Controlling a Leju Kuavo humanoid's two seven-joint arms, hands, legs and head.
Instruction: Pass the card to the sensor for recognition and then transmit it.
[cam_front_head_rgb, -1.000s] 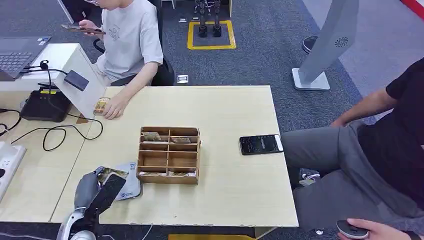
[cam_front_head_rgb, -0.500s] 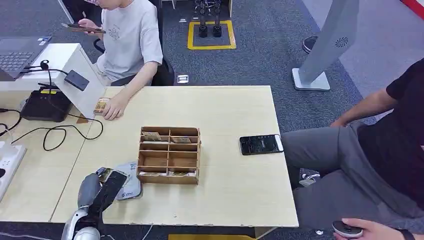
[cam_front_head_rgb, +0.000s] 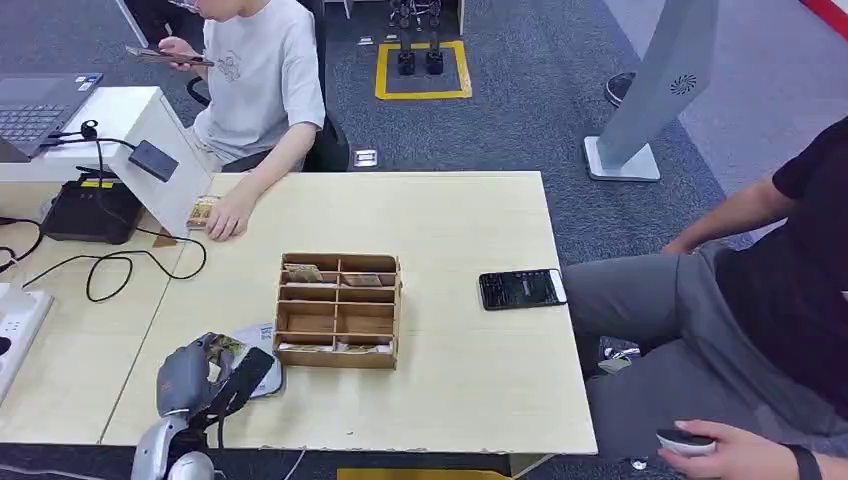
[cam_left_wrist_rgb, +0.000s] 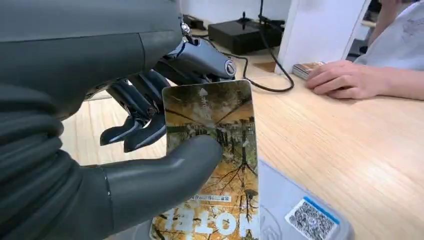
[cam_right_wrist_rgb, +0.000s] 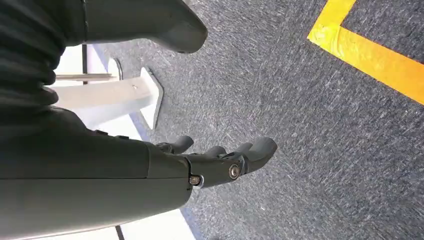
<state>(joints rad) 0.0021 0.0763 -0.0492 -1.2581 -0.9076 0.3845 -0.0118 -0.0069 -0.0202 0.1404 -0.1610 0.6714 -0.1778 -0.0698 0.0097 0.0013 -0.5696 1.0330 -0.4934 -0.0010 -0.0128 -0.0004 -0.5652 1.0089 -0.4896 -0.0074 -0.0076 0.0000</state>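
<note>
Card (cam_left_wrist_rgb: 212, 165), printed with an autumn tree scene and white lettering, is pinched in the left robot hand (cam_left_wrist_rgb: 150, 150): the thick grey thumb (cam_left_wrist_rgb: 165, 172) presses its printed face while the darker fingers (cam_left_wrist_rgb: 135, 110) sit behind it. It is held roughly upright, just above a grey sensor pad (cam_left_wrist_rgb: 300, 215) that lies on the counter (cam_left_wrist_rgb: 350, 145) and carries a blue-edged QR sticker (cam_left_wrist_rgb: 311, 218). From the head view the left robot hand (cam_front_head_rgb: 200, 375) is at the near left corner of the counter, over the sensor pad (cam_front_head_rgb: 262, 368), just left of a wooden organiser (cam_front_head_rgb: 338, 310) with open compartments, some holding cards.

The right robot hand (cam_right_wrist_rgb: 220, 160) hangs over grey carpet (cam_right_wrist_rgb: 300, 125) with a yellow floor line (cam_right_wrist_rgb: 370, 55); it holds nothing, its fingers loosely spread and slightly curled.

At the far left corner of the counter a person in a light shirt (cam_front_head_rgb: 262, 75) rests a hand (cam_front_head_rgb: 232, 215) beside a small stack of cards (cam_front_head_rgb: 203, 211), which lies against a white box (cam_front_head_rgb: 150, 150). A black phone (cam_front_head_rgb: 522, 288) lies near the counter's right edge. Another person in dark top and grey trousers (cam_front_head_rgb: 700, 310) sits to the right. A black device (cam_front_head_rgb: 90, 210) with cables stands on the adjoining desk to the left.
</note>
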